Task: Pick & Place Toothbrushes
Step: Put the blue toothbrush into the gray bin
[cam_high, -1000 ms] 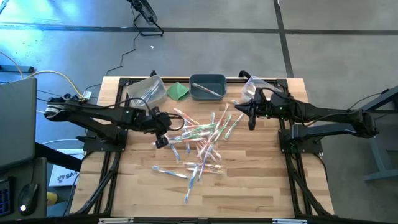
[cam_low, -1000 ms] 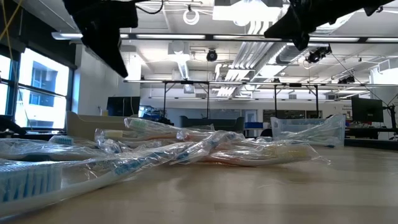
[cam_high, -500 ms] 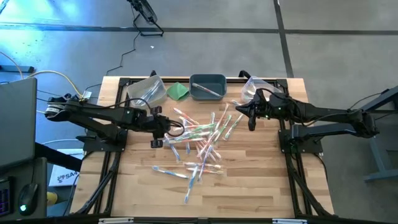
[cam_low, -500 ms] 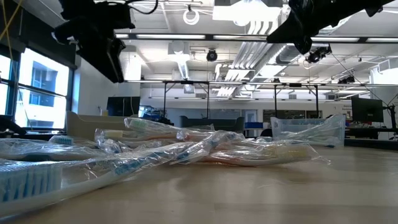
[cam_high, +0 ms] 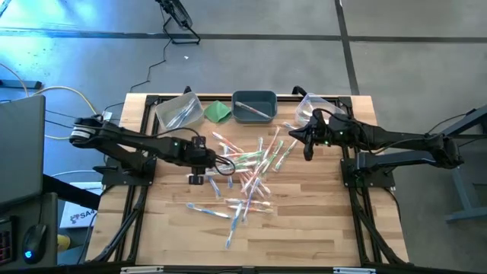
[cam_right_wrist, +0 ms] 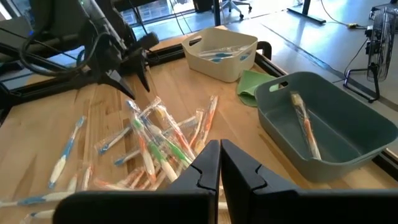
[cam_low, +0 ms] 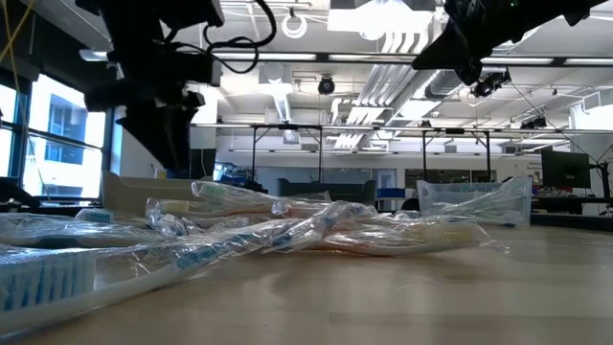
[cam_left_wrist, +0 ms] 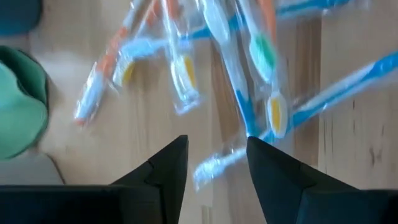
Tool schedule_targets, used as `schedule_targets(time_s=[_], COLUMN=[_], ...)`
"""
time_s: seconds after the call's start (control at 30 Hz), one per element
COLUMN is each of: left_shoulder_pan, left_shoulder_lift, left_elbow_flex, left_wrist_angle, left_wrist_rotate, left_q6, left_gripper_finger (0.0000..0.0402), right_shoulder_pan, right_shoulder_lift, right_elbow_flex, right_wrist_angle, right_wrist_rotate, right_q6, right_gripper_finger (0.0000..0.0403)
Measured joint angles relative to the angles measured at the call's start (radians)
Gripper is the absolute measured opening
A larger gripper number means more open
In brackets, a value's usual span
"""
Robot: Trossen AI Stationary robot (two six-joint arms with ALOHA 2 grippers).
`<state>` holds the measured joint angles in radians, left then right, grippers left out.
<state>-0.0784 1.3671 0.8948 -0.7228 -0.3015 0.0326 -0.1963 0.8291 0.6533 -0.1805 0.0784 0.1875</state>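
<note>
Now my left hand (cam_high: 199,169) hangs over the near-left edge of the toothbrushes (cam_high: 247,173), which lie heaped mid-surface (cam_high: 319,221), fingers spread so one wrapped brush can pass between them. My right hand (cam_high: 307,149) waits pinched shut and empty beside the pile's far-right edge. Since a second ago, the left hand has unclenched and moved in toward the heap; the right is unchanged.

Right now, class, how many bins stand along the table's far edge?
3: a pale bin at the left, a grey-blue bin in the middle, a clear bin at the right, partly hidden by the right arm.
</note>
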Motion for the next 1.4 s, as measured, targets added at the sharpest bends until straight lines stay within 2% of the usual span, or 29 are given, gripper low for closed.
schedule_targets(time_s=[0.27, 0.33, 0.47, 0.63, 0.97, 1.17, 1.4], left_shoulder_pan=[0.000, 0.005, 0.041, 0.096, 0.118, 0.118, 0.118], left_shoulder_lift=[0.033, 0.037, 0.044, 0.046, 0.059, 0.102, 0.133], left_elbow_flex=[0.000, 0.002, 0.001, 0.001, 0.000, 0.002, 0.000], left_wrist_angle=[0.026, 0.032, 0.000, -0.007, -0.046, -0.062, -0.101], left_wrist_rotate=[0.006, 0.035, 0.076, 0.077, 0.090, 0.091, 0.086], left_q6=[0.043, 0.043, 0.042, 0.054, 0.319, 0.385, 0.391], left_gripper_finger=[0.0159, 0.0159, 0.0159, 0.0159, 0.0159, 0.0159, 0.0159], right_shoulder_pan=[0.000, 0.000, 0.000, 0.000, 0.000, 0.000, 0.000], right_shoulder_lift=[0.000, 0.000, 0.001, 0.001, 0.001, 0.001, 0.001], right_elbow_flex=[0.000, 0.000, 0.000, 0.000, 0.000, 0.000, 0.000], right_wrist_angle=[-0.073, -0.088, -0.094, -0.094, -0.094, -0.098, -0.102], right_wrist_rotate=[-0.003, -0.003, -0.003, -0.001, 0.000, 0.000, 0.005], right_q6=[0.002, 0.002, 0.000, 0.000, 0.002, 0.002, 0.001], right_gripper_finger=[0.0005, 0.0005, 0.0005, 0.0005, 0.0005, 0.0005, 0.0005])
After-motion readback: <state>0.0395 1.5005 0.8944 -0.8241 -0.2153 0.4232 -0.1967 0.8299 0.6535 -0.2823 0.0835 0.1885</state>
